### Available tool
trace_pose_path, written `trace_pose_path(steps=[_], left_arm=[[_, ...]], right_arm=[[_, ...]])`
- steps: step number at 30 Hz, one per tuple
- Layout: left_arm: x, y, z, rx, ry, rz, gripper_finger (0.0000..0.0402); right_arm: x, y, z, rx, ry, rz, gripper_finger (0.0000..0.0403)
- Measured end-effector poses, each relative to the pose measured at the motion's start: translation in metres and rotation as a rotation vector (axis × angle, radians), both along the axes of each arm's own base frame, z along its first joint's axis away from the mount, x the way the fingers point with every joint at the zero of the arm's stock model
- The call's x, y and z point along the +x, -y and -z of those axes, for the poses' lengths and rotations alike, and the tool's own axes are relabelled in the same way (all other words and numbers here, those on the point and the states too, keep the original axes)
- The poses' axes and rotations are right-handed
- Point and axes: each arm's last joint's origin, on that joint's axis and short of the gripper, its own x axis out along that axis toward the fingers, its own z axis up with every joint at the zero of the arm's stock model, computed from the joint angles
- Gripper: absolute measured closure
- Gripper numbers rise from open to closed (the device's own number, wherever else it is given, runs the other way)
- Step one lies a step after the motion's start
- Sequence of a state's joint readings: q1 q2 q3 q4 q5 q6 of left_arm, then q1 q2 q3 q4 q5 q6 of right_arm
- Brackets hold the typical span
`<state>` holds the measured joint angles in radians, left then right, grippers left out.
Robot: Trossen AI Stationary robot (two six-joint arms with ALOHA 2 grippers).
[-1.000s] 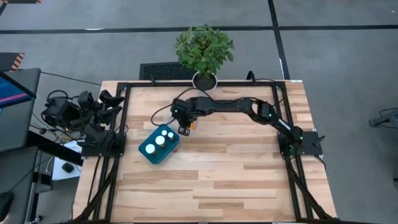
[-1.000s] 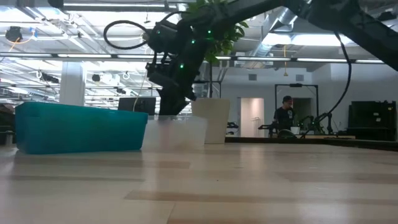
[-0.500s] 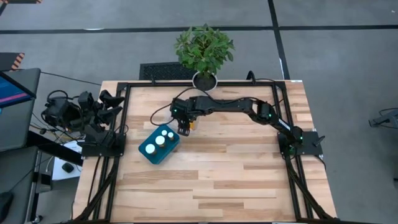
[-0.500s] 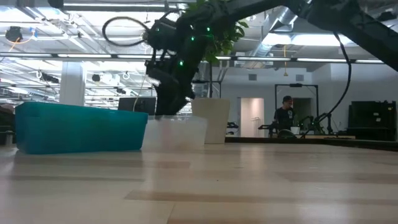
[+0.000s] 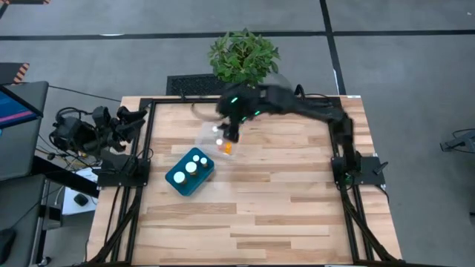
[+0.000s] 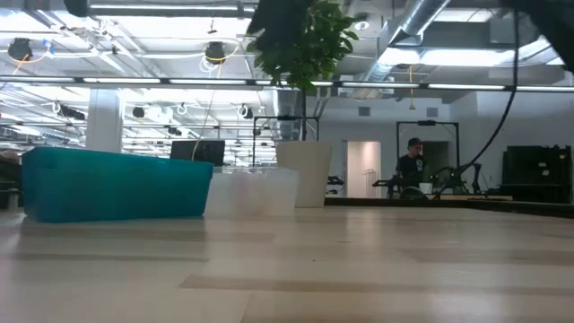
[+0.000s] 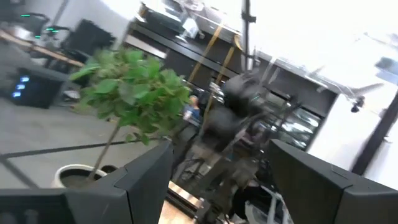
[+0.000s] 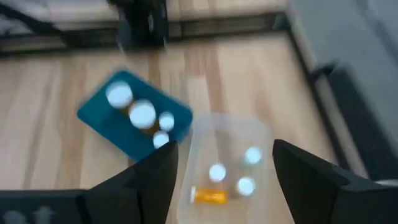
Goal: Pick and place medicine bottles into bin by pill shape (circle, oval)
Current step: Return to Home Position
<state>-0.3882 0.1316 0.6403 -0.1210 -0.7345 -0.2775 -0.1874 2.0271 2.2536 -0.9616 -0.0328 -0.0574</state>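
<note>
Tabletop (image 5: pixel 282 208): carries both bins; a shove could slide either one across it.
Plant (image 5: pixel 243 58): stands at the back edge, close to the right arm; a wide swing home could brush the leaves or tip the pot.
Right tool (image 8: pixel 224 149): fingers spread wide and holding nothing, above the transparent bin (image 8: pixel 258 134); a low pass could clip its rim.
Left tool (image 7: pixel 217 152): parked off the left side, wide open, empty.
Teal bin (image 6: pixel 117 188): holds four white-capped medicine bottles (image 5: pixel 191 167), just beside the clear one; a knock could shift both.
Orange bottle (image 8: pixel 208 195): lies on its side in the transparent bin beside three upright ones; a jolt could roll it.
Pill shape: cannot tell, so a mis-sort could pass unnoticed.
</note>
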Motion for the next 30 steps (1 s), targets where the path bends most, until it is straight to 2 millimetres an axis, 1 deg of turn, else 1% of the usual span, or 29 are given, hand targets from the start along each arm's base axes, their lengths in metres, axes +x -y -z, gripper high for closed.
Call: trace_pose_path(steps=[4,7,11,14,15,17,19,20,22,23,26,28,30], left_arm=[[-0.001,-0.002,0.001,-0.043,0.001,-0.049,0.0143],[0.0,-0.002,0.002,-0.053,-0.012,-0.073,0.0143],[0.002,-0.001,0.007,-0.034,-0.065,-0.084,0.0143],[0.003,0.0,0.008,-0.063,-0.052,-0.047,0.0143],[0.003,0.0,0.008,-0.054,-0.05,-0.025,0.0143],[0.004,0.003,0.007,0.041,-0.065,0.039,0.0143],[0.004,0.006,0.006,0.15,-0.068,0.124,0.0143],[0.004,0.007,0.006,0.172,-0.063,0.158,0.0143],[0.004,0.007,0.006,0.185,-0.06,0.183,0.0143],[0.005,0.008,0.008,0.19,-0.064,0.19,0.0143],[0.014,0.012,0.023,0.201,-0.128,0.198,0.0143],[0.021,0.014,0.034,0.177,-0.156,0.195,0.0143],[0.025,0.015,0.047,0.145,-0.155,0.184,0.0143]], right_arm=[[-0.057,-0.009,-0.062,-0.041,0.11,-0.009,0.0132],[-0.107,-0.019,-0.098,-0.053,0.161,-0.011,0.0132],[-0.179,-0.038,-0.129,-0.094,0.154,-0.053,0.0132],[-0.237,-0.05,-0.141,-0.1,0.12,-0.017,0.0132],[-0.253,-0.053,-0.143,-0.103,0.132,0.01,0.0132],[-0.278,-0.059,-0.146,-0.116,0.197,0.037,0.0132],[-0.304,-0.065,-0.142,-0.104,0.26,0.037,0.0132],[-0.314,-0.067,-0.137,-0.094,0.296,0.036,0.0132],[-0.334,-0.07,-0.121,-0.072,0.379,0.036,0.0132],[-0.347,-0.072,-0.109,-0.061,0.422,0.036,0.0132],[-0.371,-0.074,-0.064,-0.027,0.583,0.05,0.0132],[-0.38,-0.074,-0.027,0.018,0.683,0.077,0.0132],[-0.383,-0.074,0.012,0.052,0.763,0.104,0.0132]])
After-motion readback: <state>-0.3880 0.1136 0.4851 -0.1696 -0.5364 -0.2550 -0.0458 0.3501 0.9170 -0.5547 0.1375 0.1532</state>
